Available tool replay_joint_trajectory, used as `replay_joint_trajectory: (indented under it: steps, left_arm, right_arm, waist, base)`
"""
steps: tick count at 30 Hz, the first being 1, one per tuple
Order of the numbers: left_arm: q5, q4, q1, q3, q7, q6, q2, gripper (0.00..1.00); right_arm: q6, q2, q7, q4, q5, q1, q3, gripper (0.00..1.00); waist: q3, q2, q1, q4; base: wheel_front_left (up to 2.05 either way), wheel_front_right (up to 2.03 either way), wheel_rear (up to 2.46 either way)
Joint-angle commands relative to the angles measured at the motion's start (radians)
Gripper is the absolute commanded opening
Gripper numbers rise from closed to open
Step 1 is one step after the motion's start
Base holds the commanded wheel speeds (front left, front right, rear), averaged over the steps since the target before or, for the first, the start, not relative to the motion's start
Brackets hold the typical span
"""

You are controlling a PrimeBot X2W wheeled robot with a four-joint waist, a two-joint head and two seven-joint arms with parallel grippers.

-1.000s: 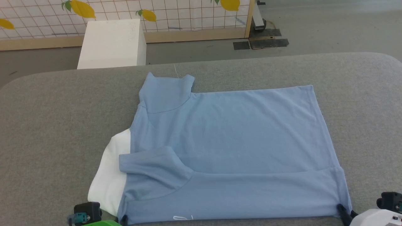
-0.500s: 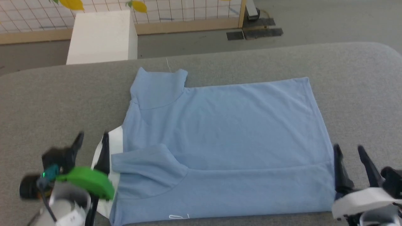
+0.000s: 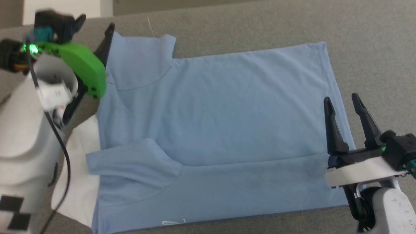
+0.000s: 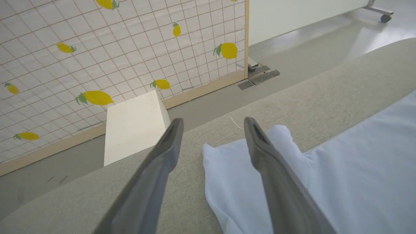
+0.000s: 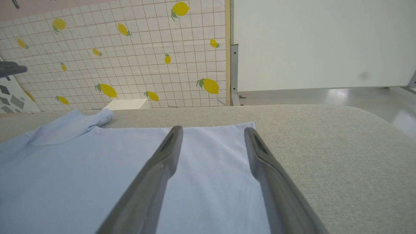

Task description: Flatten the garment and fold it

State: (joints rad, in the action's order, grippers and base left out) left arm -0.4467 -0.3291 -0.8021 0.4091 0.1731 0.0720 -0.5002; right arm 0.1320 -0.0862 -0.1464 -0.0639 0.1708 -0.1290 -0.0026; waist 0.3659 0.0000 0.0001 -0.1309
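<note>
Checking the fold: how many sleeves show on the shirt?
2. The far sleeve lies at the back left of the shirt; the near sleeve is folded over its front left.

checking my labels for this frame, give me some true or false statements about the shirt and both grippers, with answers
1. The left gripper is open, by the far left corner of the garment. True.
2. The right gripper is shut on the garment's edge. False: it is open and holds nothing.
3. The garment lies on the grey padded table. True.
4. The white box sits on the garment. False: it stands on the floor beyond the table.
5. The garment's left side shows white fabric. True.
</note>
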Motion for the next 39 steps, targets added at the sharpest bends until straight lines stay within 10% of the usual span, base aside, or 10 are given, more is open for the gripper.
replay_joint_trajectory:
  steps: [1, 7, 18, 20, 21, 28, 39]
  left_arm:
    - [0.007, -0.03, -0.048, 0.011, 0.041, 0.012, -0.007, 1.0]
    - [-0.027, -0.153, -0.221, 0.018, 0.261, 0.021, -0.019, 1.0]
    - [-0.082, -0.207, -0.261, -0.009, 0.619, -0.113, -0.057, 1.0]
    - [-0.088, -0.186, -0.249, -0.013, 0.649, -0.13, -0.065, 0.13]
    - [-0.094, -0.174, -0.241, -0.013, 0.667, -0.135, -0.068, 0.0]
    - [-0.115, -0.092, -0.21, -0.019, 0.701, -0.153, -0.078, 0.0]
    - [-0.132, -0.041, -0.217, -0.012, 0.692, -0.15, -0.057, 0.0]
  right_arm:
    - [-0.001, 0.002, 0.002, -0.003, 0.005, -0.024, 0.012, 1.0]
    - [-0.001, 0.012, -0.003, -0.004, 0.01, -0.079, 0.055, 1.0]
    - [-0.001, 0.026, -0.016, 0.016, 0.02, -0.107, 0.09, 1.0]
    - [-0.001, 0.027, -0.012, 0.02, 0.018, -0.113, 0.092, 1.0]
    - [-0.001, 0.026, -0.005, 0.022, 0.013, -0.121, 0.094, 1.0]
    - [-0.001, -0.009, 0.072, 0.024, -0.02, -0.281, 0.084, 1.0]
    - [-0.001, -0.011, 0.561, 0.405, 0.02, -0.722, -0.031, 1.0]
  waist:
    - [0.113, 0.0, -0.0001, -0.061]
    - [0.183, 0.0, -0.0001, -0.109]
    - [0.22, 0.0, -0.0001, -0.145]
    - [0.221, 0.0, -0.0001, -0.143]
    - [0.22, 0.0, -0.0001, -0.142]
    - [0.22, 0.0, -0.0001, -0.128]
    - [0.241, 0.0, -0.0001, -0.086]
  base:
    - [0.0, 0.0, 0.0]
    - [0.0, 0.0, 0.0]
    - [0.0, 0.0, 0.0]
    - [0.0, 0.0, 0.0]
    - [0.0, 0.0, 0.0]
    - [0.0, 0.0, 0.0]
    - [0.0, 0.0, 0.0]
